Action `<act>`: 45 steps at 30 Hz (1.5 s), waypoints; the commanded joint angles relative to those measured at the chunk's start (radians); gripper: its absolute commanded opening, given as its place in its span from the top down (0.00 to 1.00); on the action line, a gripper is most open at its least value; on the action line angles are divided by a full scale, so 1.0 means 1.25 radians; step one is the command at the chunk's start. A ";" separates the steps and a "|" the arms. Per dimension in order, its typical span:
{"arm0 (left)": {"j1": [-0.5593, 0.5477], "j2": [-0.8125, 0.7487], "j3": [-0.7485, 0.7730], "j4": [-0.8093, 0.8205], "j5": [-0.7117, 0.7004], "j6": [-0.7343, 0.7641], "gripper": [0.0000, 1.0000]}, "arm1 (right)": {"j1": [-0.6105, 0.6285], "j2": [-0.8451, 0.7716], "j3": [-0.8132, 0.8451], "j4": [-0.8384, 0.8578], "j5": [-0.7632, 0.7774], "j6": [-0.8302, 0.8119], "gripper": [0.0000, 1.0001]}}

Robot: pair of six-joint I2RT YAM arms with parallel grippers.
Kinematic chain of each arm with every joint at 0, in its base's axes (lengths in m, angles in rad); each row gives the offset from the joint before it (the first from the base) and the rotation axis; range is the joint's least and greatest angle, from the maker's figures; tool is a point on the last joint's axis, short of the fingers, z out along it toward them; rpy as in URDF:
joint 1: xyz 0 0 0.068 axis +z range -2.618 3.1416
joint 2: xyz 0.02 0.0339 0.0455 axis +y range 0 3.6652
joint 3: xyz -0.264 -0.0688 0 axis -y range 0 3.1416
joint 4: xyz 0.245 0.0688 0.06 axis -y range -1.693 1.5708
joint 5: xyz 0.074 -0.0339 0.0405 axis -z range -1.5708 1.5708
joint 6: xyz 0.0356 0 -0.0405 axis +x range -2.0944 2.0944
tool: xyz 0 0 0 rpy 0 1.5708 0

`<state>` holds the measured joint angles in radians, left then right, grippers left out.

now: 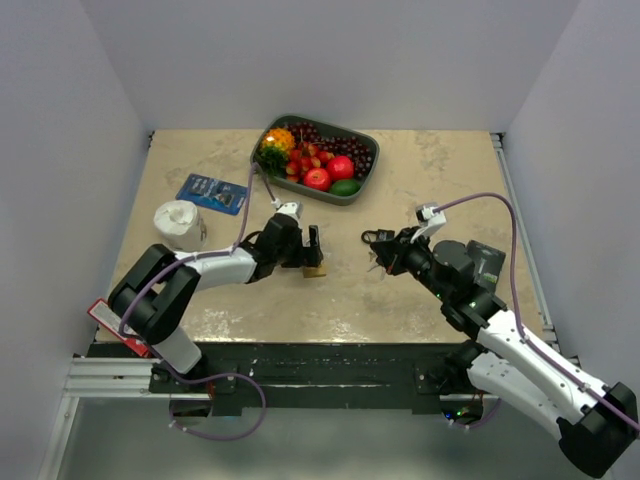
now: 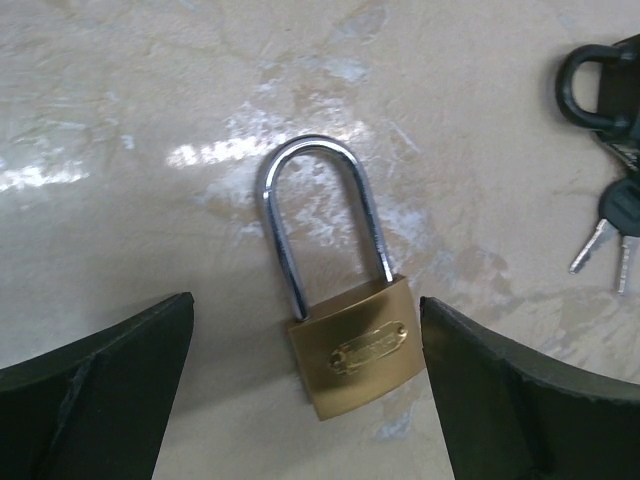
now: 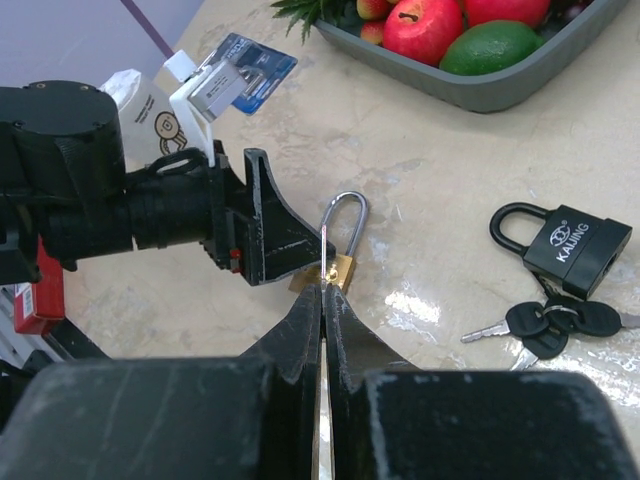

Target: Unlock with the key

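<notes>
Brass padlock lies flat on the marbled table, about mid-table in the near half. Gold body has an oval nameplate, and the steel shackle is seated, so we read it as locked. We can't see the keyway; we take it to be on the body's bottom end. Key relation: in the right wrist view the long axis runs roughly in line with the right gripper. The shackle bow points away from it and the body's bottom end faces it. Left gripper is nearer and straddles the body with jaws spread. One finger is just beside the body's edge and the other is clearly apart, so nothing is clamped. Right gripper's jaws are pressed together on a thin bright sliver seen edge-on. We judge that to be the key, tip aimed at the body. From the top view this gripper stands off to the right with bare table between. Next move needs the body pinned and a straight push leftward. Just right of the brass one sit a black padlock and its black-headed keys. Further out are a fruit tray at the far side, and a white wrapped paper roll and blue packet at the left.
</notes>
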<state>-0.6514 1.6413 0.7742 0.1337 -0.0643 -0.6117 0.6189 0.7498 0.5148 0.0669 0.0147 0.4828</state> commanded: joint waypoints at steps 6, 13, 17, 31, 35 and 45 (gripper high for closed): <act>-0.058 -0.018 -0.005 -0.145 -0.111 -0.028 0.01 | -0.003 -0.014 -0.015 0.018 0.031 0.016 1.00; -0.094 0.006 0.004 -0.138 -0.097 -0.056 0.01 | -0.003 -0.030 -0.020 0.007 0.032 0.016 1.00; -0.117 0.045 0.049 -0.182 -0.130 -0.037 0.01 | -0.003 -0.037 -0.026 0.007 0.032 0.020 1.00; -0.171 0.150 0.143 -0.345 -0.208 -0.008 0.02 | -0.002 -0.062 -0.055 0.019 0.025 0.031 1.00; -0.182 0.177 0.161 -0.373 -0.214 -0.006 0.04 | -0.003 -0.070 -0.060 0.023 0.018 0.035 1.00; -0.183 0.190 0.156 -0.377 -0.209 -0.006 0.26 | -0.003 -0.093 -0.083 0.031 0.014 0.048 1.00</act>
<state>-0.8745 1.8027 1.0199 -0.2249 -0.3969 -0.6075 0.6189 0.6571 0.4160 0.0681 0.0338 0.5251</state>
